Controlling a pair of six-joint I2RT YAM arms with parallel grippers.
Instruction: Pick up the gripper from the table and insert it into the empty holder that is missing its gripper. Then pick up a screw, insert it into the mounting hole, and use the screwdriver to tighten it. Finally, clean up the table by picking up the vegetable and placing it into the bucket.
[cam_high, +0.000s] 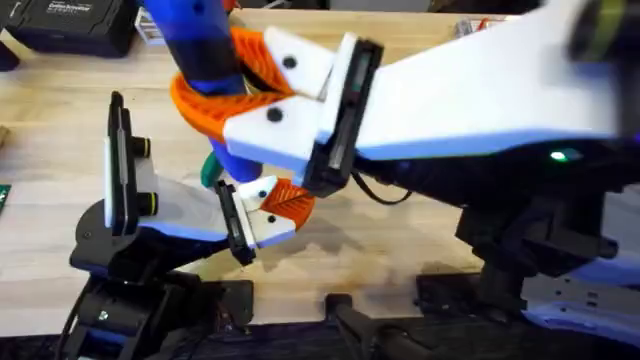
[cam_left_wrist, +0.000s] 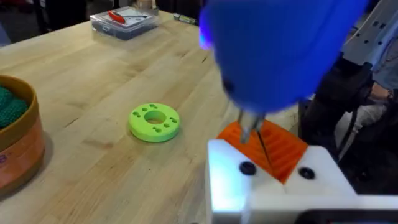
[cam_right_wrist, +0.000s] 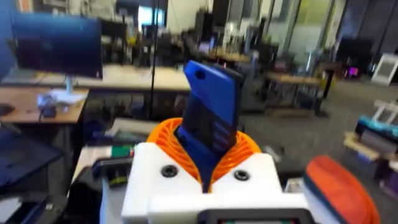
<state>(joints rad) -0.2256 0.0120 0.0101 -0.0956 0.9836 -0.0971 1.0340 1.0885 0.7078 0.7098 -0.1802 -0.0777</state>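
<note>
Right gripper (cam_high: 262, 85) clamped on the blue screwdriver (cam_high: 200, 45), its metal bit over the left gripper (cam_high: 272, 208), whose finger spacing cannot be told.

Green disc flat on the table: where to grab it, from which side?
Come straight down and pinch the green disc across its outer rim. It lies flat on the table with bare wood around it, so fingers likely fit either side; its low edge offers little from the side. One finger in the centre hole may also work.
</note>
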